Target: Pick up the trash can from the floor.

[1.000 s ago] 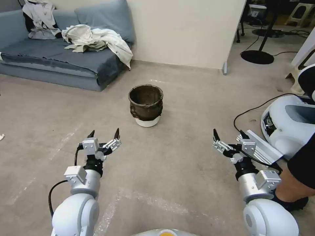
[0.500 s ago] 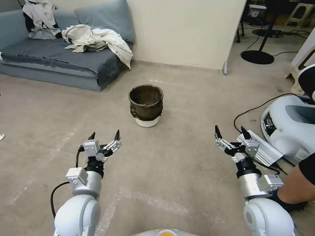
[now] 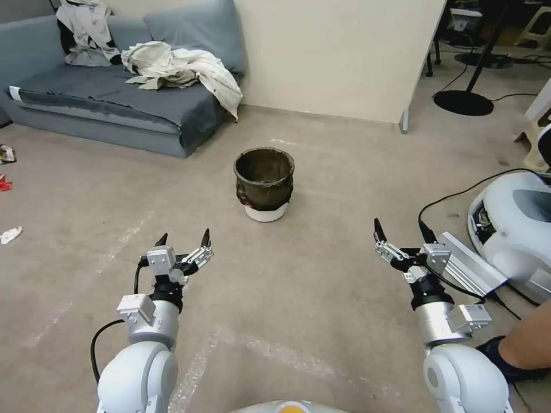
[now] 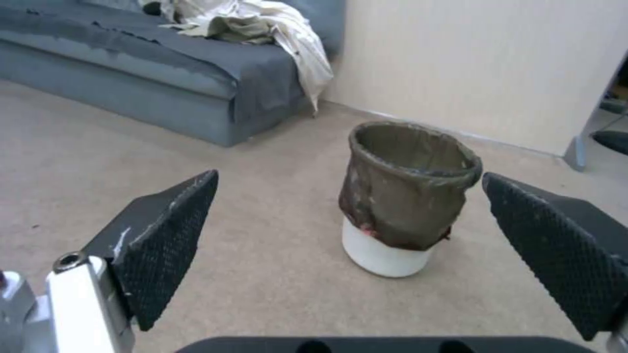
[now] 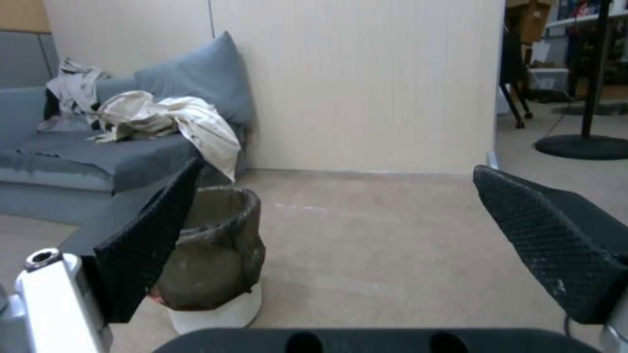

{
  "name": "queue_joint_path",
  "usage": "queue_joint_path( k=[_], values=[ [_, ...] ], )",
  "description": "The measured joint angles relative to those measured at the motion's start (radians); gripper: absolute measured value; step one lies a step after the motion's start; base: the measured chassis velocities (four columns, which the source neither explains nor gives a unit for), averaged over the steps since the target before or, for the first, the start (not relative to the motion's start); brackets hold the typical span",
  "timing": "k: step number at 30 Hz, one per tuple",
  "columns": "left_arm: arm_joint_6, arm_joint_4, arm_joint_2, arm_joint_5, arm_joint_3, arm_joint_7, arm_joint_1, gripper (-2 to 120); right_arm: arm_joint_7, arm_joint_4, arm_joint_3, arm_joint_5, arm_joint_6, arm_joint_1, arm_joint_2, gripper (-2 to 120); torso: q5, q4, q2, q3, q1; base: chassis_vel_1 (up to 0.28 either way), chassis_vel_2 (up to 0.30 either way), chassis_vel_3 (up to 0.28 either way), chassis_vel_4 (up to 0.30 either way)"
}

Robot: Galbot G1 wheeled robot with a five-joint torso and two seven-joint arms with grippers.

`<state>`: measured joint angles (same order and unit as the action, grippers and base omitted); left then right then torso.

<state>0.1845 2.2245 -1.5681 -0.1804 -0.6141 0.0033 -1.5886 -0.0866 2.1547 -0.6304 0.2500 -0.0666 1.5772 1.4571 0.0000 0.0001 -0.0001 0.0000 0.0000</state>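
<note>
Far left, a grey sofa sits against the wall with pale clothes heaped on it; small litter scraps lie on the floor at the left edge. None of this bears on the grasp. My left gripper is held low and forward on the near left, jaws spread wide and empty, fingertips aimed at the target. In its wrist view the trash can falls between my two pads, which I judge is why the wrist is angled this way: the opening is pre-aligned to the can. The trash can stands upright on the floor, centre, far of both grippers and well apart from them, with the dark liner folded over the rim and the white base showing below. My right gripper mirrors the left on the near right, jaws likewise open and holding nothing; its wrist view puts the can off toward one pad, so this arm is less well lined up. Far right, another white machine and its black cable lie close to my right arm. Judgement: approach stage only, no contact yet.
</note>
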Motion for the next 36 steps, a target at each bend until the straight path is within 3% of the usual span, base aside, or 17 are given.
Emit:
queue_joint_path(
  k=[22, 36],
  values=[
    [-0.022, -0.015, 0.005, 0.029, 0.001, -0.017, 0.009, 100, -0.069, -0.025, 0.000, 0.039, -0.051, -0.008, 0.007, 100, -0.0001, -0.0002, 0.000, 0.000, 0.000, -0.009, 0.013, 0.014, -0.009],
    [-0.032, -0.019, 0.006, 0.028, 0.003, -0.014, 0.010, 100, -0.070, -0.019, 0.007, 0.039, -0.051, -0.005, 0.009, 100, -0.0001, -0.0001, 0.000, 0.000, 0.000, -0.209, 0.209, 0.205, -0.209]
  ],
)
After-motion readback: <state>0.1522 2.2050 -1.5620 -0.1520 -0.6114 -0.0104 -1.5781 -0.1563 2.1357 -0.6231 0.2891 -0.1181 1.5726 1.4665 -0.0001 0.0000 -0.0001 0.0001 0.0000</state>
